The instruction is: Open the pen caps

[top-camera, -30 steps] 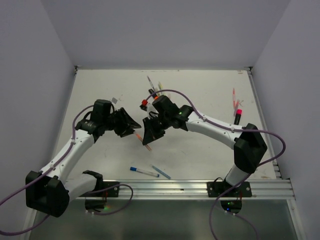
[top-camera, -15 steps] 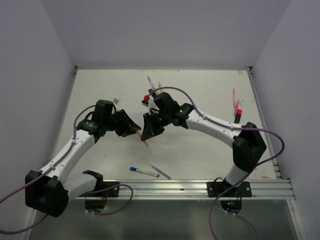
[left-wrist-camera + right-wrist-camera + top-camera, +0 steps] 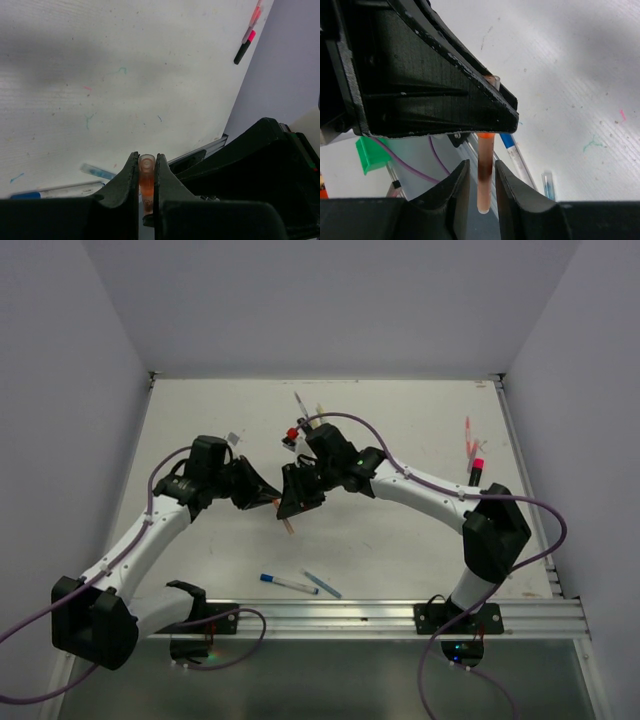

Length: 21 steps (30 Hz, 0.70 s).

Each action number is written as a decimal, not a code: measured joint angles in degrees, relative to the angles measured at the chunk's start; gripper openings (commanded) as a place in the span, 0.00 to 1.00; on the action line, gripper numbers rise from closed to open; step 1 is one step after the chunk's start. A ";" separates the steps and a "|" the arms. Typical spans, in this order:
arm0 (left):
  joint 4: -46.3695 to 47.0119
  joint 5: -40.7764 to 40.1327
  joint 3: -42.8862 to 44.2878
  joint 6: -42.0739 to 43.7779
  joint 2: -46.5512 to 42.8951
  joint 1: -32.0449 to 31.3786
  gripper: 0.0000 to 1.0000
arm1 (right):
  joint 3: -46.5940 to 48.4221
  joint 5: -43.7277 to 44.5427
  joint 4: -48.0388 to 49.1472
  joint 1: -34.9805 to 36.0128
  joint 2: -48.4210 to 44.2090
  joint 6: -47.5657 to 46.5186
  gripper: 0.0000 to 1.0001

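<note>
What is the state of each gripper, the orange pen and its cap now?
left gripper, shut on the orange cap.
right gripper, jaws around the orange pen body; grip unclear.
orange cap, pinched; whether off the pen body is hidden.
blue pen, lying flat on the table.

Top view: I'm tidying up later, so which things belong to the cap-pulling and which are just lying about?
In the job: orange cap, pinched by the left gripper; orange pen body between the jaws of the right gripper.
Lying about: blue-capped pen and pale blue pen by the rail; pink-and-black highlighter at the right; pens at the far middle.
</note>
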 measured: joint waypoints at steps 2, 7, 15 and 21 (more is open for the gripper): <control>-0.04 0.00 0.07 0.02 0.07 0.00 0.00 | 0.02 -0.04 0.92 0.02 0.17 0.09 0.33; -0.74 -0.48 0.74 0.61 0.83 0.02 0.00 | 0.50 -0.52 1.57 0.07 2.12 0.15 0.08; -2.38 -1.73 1.66 -0.02 2.78 0.07 0.00 | 2.19 3.08 -0.98 1.33 3.21 -2.32 0.00; -10.51 -4.04 8.07 -0.81 9.29 0.79 0.00 | 1.42 19.52 -1.81 6.67 0.96 -6.32 0.00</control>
